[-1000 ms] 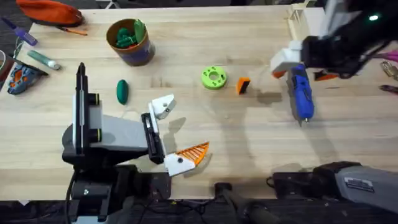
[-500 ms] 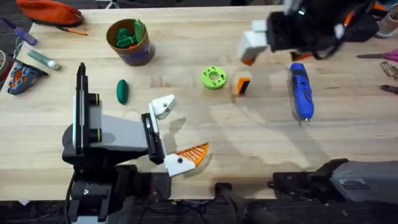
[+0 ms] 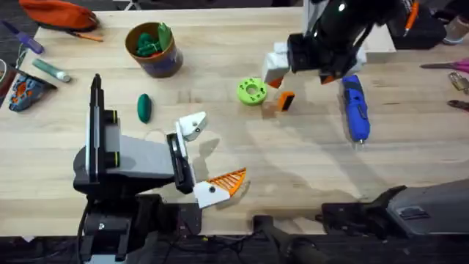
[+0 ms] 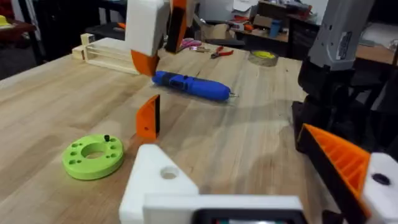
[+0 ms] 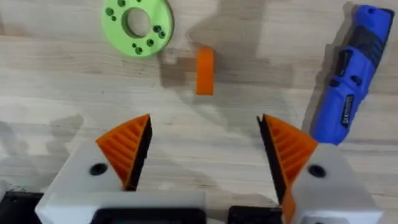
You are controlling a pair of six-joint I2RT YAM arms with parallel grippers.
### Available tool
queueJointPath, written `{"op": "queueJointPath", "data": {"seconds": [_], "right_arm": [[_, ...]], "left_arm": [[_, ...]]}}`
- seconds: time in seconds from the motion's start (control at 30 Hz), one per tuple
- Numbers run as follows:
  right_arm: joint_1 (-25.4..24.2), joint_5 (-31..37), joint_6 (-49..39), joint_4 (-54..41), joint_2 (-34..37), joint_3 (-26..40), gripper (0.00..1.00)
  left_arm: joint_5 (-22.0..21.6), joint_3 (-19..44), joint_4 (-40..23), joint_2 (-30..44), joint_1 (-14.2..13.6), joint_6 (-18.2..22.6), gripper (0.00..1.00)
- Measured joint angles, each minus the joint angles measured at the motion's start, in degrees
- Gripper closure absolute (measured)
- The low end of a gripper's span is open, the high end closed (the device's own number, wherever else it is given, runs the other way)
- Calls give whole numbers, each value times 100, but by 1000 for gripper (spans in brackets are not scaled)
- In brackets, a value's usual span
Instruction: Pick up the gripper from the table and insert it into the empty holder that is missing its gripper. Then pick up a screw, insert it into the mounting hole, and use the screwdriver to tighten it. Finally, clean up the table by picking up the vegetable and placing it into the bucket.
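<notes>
No legible text; screwdriver (image 5: 346,93) label & sticker on right arm (image 3: 415,214) too small to read

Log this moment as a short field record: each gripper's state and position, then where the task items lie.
right gripper: open, hovering above the loose orange gripper
left gripper: one finger white and bare, the holder; the other carries an orange pad; open, nothing between them
screwdriver: lying flat on the table, beside the orange piece, apart from it
lime-green disc: flat on the table, on the orange piece's other side
vegetable: on the table, outside the bucket
bucket: upright, green items already inside
</notes>
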Motion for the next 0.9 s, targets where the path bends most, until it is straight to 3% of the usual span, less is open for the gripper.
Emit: {"op": "queueJointPath", "data": {"seconds": [0.23, 0.4, 0.7, 0.9], "right_arm": [[-251, -410, 28, 478, 16, -606, 8], [-497, -489, 15, 466, 131, -638, 9], [-483, -555, -84, 683, 773, -642, 27], [-483, -553, -113, 947, 837, -657, 52]], "left_arm": [[0, 0, 0, 0, 0, 0, 15], [0, 0, 0, 0, 0, 0, 15], [0, 0, 0, 2, 0, -2, 12], [0, 0, 0, 0, 0, -2, 15]]}}
